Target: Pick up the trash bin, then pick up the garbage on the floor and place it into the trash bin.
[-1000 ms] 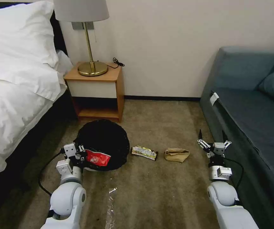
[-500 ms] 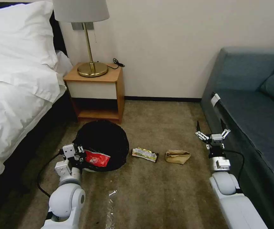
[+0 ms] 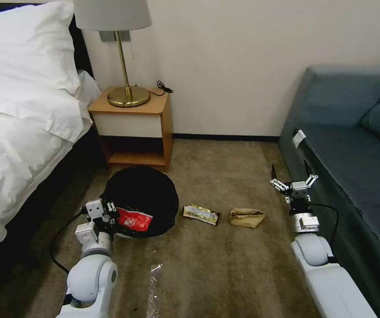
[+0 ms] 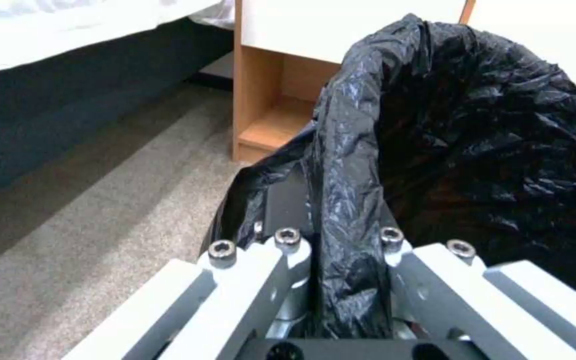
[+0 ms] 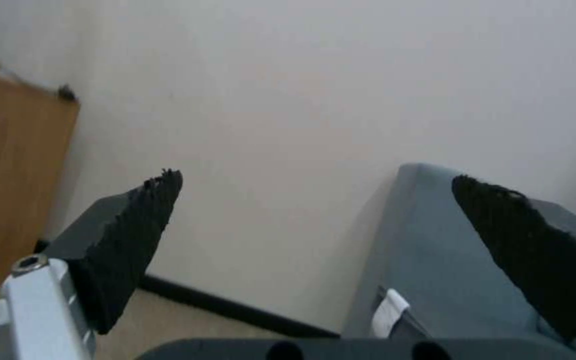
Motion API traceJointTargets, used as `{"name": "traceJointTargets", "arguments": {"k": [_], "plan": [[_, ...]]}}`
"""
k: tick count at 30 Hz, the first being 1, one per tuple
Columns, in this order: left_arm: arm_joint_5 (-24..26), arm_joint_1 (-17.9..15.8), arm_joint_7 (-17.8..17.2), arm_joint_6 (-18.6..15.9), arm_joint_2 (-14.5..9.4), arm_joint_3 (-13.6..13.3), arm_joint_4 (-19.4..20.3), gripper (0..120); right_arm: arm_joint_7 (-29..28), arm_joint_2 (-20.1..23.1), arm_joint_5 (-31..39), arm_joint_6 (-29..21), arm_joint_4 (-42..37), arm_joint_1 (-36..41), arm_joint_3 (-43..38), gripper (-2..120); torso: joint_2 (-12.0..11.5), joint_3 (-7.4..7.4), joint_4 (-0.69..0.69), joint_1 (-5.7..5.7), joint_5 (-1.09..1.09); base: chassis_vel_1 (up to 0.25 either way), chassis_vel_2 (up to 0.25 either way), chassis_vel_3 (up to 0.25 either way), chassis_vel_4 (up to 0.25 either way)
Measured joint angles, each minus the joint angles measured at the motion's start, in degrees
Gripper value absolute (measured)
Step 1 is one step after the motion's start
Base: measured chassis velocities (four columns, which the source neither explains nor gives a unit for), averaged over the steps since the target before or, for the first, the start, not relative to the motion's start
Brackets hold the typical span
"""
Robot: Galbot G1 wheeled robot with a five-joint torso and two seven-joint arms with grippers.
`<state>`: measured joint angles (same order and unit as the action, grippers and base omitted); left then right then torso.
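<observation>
gripping the trash bin [image 3: 143, 198] rim, left claw [image 4: 338, 250] clamped; right claw [image 3: 292, 173] spread wide, apparently empty, beside sofa [image 3: 353, 154].

White rounded arms [image 3: 92, 276], black cables, silver screws

Left claw [image 3: 110, 211] on trash bin [image 3: 143, 194]

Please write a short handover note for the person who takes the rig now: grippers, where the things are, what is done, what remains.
Left gripper: shut on the trash bin rim, clamping the black bag.
Right gripper: open, empty, raised beside the sofa.
Done: bin gripped; red wrapper lies at its near rim.
On the carpet: silvery-yellow wrapper and crumpled brown paper bag, right of the bin; clear plastic wrapper near the robot.
Left: put these three in the bin.
</observation>
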<state>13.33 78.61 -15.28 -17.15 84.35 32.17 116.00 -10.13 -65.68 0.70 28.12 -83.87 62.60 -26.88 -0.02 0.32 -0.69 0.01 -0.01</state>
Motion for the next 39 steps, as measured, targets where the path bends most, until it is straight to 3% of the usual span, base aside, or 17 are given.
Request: {"name": "traceJointTargets", "arguments": {"k": [7,21,39], "plan": [[0.3,0.4,0.7,0.0,1.5,0.4,1.1,4,1.3,1.2,-1.4,0.6,2.6,-0.9,2.5,100,0.0,0.0,0.0,0.0,0.0,0.0,0.0,0.0,0.0],[1.3,-1.7,0.8,-0.3,0.9,0.5,0.0,4,0.9,-2.0,-0.1,1.4,2.1,-1.6,2.5,100,0.0,0.0,0.0,0.0,0.0,0.0,0.0,0.0,0.0],[0.9,-2.4,0.7,-0.6,0.6,-0.5,-0.4,4,2.4,-3.1,1.5,2.1,0.8,-0.5,-0.6,100,0.0,0.0,0.0,0.0,0.0,0.0,0.0,0.0,0.0]]}}
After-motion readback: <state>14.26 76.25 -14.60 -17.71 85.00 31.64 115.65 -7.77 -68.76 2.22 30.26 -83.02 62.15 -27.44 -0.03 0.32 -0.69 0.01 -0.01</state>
